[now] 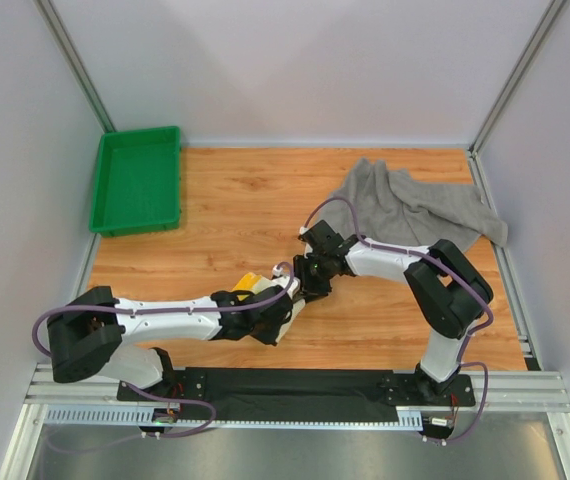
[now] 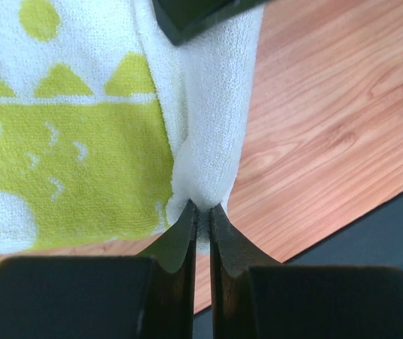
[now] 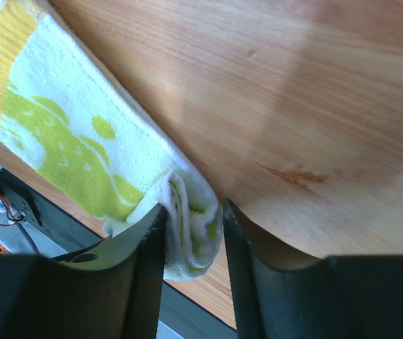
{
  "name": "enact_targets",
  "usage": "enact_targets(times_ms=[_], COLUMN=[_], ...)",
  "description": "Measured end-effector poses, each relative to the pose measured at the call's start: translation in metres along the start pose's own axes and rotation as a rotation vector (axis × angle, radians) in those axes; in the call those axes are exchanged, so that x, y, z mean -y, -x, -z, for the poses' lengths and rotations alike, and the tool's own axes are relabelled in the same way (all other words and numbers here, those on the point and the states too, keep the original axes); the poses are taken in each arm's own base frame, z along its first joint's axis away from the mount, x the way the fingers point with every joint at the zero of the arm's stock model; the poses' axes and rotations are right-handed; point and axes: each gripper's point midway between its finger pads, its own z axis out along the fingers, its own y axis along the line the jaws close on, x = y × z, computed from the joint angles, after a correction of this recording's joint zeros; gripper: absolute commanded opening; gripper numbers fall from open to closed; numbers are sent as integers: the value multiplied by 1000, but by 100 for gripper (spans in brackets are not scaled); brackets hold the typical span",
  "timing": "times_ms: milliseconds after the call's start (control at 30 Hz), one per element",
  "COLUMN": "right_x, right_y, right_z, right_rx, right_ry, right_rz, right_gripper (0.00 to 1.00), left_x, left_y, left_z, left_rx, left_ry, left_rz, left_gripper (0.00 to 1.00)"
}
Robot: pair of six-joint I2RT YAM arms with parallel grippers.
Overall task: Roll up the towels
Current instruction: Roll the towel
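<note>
The white-yellow towel with the green-yellow print lies near the table's front middle, mostly hidden under both grippers. In the left wrist view my left gripper is shut on a white edge fold of this towel. In the right wrist view my right gripper is closing around a folded, bunched end of the towel. In the top view the left gripper and right gripper meet close together over the towel. The grey towel lies crumpled at the back right, untouched.
A green tray stands at the back left corner. Walls enclose the wooden table on three sides. The black base rail runs along the near edge, close in front of the towel.
</note>
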Motion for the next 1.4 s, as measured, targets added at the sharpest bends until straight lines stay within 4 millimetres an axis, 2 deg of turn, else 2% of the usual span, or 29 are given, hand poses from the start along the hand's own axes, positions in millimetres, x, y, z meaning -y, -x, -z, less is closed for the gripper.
enact_targets(times_ms=[33,67,167,233,333,533,600,633,833,1000,1133,1300,1400], right_x=[1,2,3,3,4,8,8,9,20,35,34,18,12], right_y=[1,0,-2,-3,-5,-7,-6,-6,5,18,23,13,-1], right_z=[-1,-1,-2,-2,-1,1,3,5,16,35,54,76,78], right_rx=[1,-3,-6,-6,-3,-6,0,0,26,82,139,204,218], right_ry=[-3,-3,-1,4,6,-11,-14,-17,-42,-69,-53,49,115], right_rz=[3,3,3,2,4,4,10,8,-19,-56,-58,-26,-13], right_gripper=[28,18,5,4,8,37,42,48,61,65,64,61,58], left_x=[-1,-1,-4,-5,-6,-5,-4,-3,3,0,-6,-9,-10], left_y=[-1,-2,-1,0,0,3,3,4,9,2,-8,-11,-11], left_z=[1,2,2,2,3,10,12,13,20,18,13,7,5], left_rx=[-7,-12,-23,-33,-48,-91,-107,-115,-134,-176,-220,-262,-293], left_ry=[-3,-5,-12,-20,-37,-110,-131,-146,-239,-288,-292,-327,-355], left_rz=[4,8,34,55,84,172,202,219,306,392,452,533,572], left_gripper=[1,1,0,0,0,0,0,0,0,0,0,0,0])
